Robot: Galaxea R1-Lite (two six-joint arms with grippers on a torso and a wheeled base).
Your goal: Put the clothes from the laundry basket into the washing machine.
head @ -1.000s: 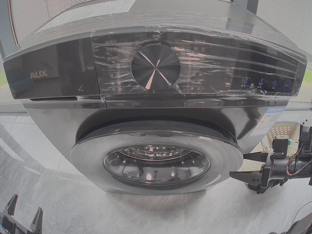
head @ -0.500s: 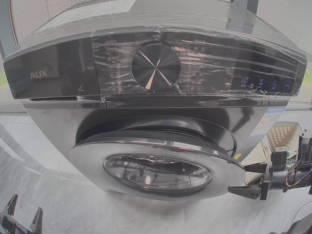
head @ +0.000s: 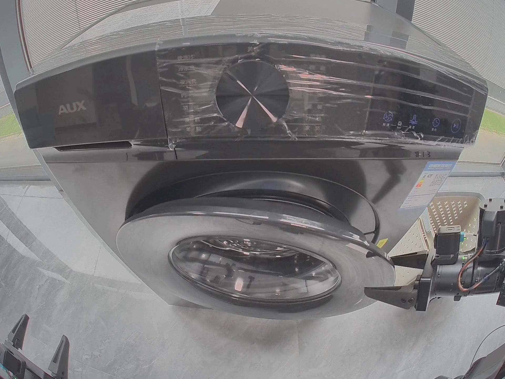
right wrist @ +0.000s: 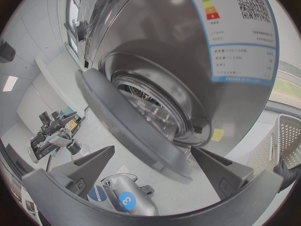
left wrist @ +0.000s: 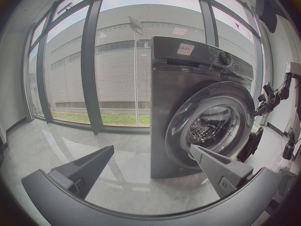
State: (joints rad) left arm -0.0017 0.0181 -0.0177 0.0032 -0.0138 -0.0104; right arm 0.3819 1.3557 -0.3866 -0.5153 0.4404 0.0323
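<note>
Presently you have these items before you.

Washing machine (head: 252, 185): a dark grey front-loader standing on the pale tiled floor (head: 79, 301), directly ahead in the head view. There is a round control knob (head: 252, 95) at the middle of its panel and an energy label (head: 428, 185) on the front at your robot's right.

Door (head: 252, 259): round with a glass centre, ajar. Its right edge stands off from the machine's front, and the drum (right wrist: 147, 98) shows through the gap in the right wrist view.

Right gripper (head: 381, 276): level with the door's right edge, its fingers spread wide. In the right wrist view the door's rim lies between them. You cannot tell whether either finger touches the rim.

Left gripper (head: 43, 328): low at the robot's left, well apart from the machine, with its fingers wide apart and nothing between them.

Laundry basket (head: 457, 211): cream and perforated, on the floor just beside the machine on the robot's right, behind the right arm. You cannot tell what it contains.
</note>
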